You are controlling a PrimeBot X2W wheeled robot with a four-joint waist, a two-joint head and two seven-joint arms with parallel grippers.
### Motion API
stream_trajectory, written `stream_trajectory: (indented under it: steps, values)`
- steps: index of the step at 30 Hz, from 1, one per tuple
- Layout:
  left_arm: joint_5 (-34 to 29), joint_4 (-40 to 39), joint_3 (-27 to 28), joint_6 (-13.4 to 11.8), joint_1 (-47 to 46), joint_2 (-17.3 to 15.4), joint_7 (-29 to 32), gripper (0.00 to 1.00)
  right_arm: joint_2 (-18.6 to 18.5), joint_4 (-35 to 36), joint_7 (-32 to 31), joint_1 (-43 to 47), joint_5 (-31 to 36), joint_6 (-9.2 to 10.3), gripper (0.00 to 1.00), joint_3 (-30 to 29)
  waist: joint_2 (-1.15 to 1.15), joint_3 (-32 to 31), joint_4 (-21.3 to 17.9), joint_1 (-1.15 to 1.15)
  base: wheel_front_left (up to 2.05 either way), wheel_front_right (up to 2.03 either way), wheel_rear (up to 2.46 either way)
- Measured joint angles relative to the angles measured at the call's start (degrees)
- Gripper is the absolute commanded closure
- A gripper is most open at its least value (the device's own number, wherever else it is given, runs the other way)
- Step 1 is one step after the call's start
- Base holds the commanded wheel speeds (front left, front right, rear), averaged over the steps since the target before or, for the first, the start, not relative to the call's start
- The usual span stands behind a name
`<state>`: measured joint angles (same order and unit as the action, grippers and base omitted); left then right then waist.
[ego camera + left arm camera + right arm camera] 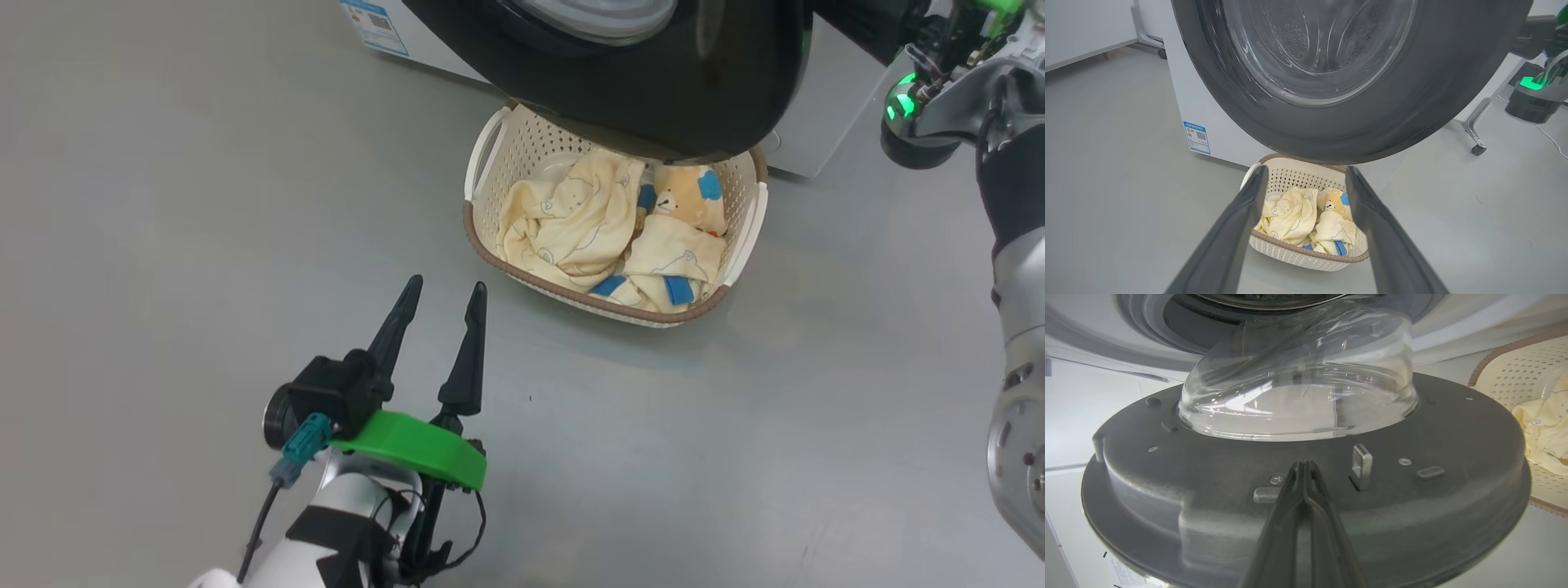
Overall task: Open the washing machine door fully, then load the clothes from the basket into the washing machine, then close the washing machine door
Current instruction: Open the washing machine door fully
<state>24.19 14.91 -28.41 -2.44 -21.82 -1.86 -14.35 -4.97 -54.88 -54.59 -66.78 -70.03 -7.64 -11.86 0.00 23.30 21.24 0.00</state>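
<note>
The washing machine door (653, 90) stands swung out from the washing machine (441, 49), its black rim over the far end of the basket (535, 282). The clothes (571, 220), pale yellow with bear prints and blue trim, lie in the basket. My left gripper (447, 282) is open and empty above the floor, short of the basket, pointing at it (1306, 257). In the right wrist view my right gripper (1302, 464) is shut on nothing, its tips at the door's grey inner face (1208, 490) just below the glass bowl (1298, 388), beside the metal latch (1361, 465).
My right arm (939, 106), with a green light, reaches behind the door at the upper right. A metal frame leg on a caster (1476, 143) stands right of the machine. A blue label (1197, 136) marks the machine's lower front. Grey floor spreads left of and in front of the basket.
</note>
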Motion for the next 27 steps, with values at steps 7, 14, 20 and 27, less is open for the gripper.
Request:
stream_trajectory:
  steps: [7, 14, 20, 27]
  values:
    - [-0.5, 0.1, 0.2, 0.4, 0.5, 0.0, 0.0, 0.00, 0.1, 0.2, -0.5, 2.3, -3.9, 0.00, 1.00, 4.5, 0.00, -1.1, 0.1, 0.00, 0.00, 0.00, 0.00]
    - [-0.8, 0.3, 0.5, 0.5, 1.6, 0.0, 0.0, 0.00, 0.2, 1.4, -1.2, 4.4, -9.9, 0.00, 1.00, 11.7, 0.00, -2.1, 0.0, 0.00, 0.00, 0.00, 0.00]
    - [-1.0, 0.4, 0.7, 0.5, 2.2, 0.0, 0.0, 0.00, 0.2, 3.6, -1.2, 6.6, -15.9, 0.00, 1.00, 19.1, 0.00, -2.9, -0.3, 0.00, 0.00, 0.00, 0.00]
    - [-1.0, 0.4, 0.8, 0.5, 2.4, -0.1, 0.0, 0.00, 0.2, 6.9, -1.1, 9.1, -21.6, 0.00, 1.00, 27.6, 0.00, -3.8, -0.7, 0.00, 0.00, 0.00, 0.00]
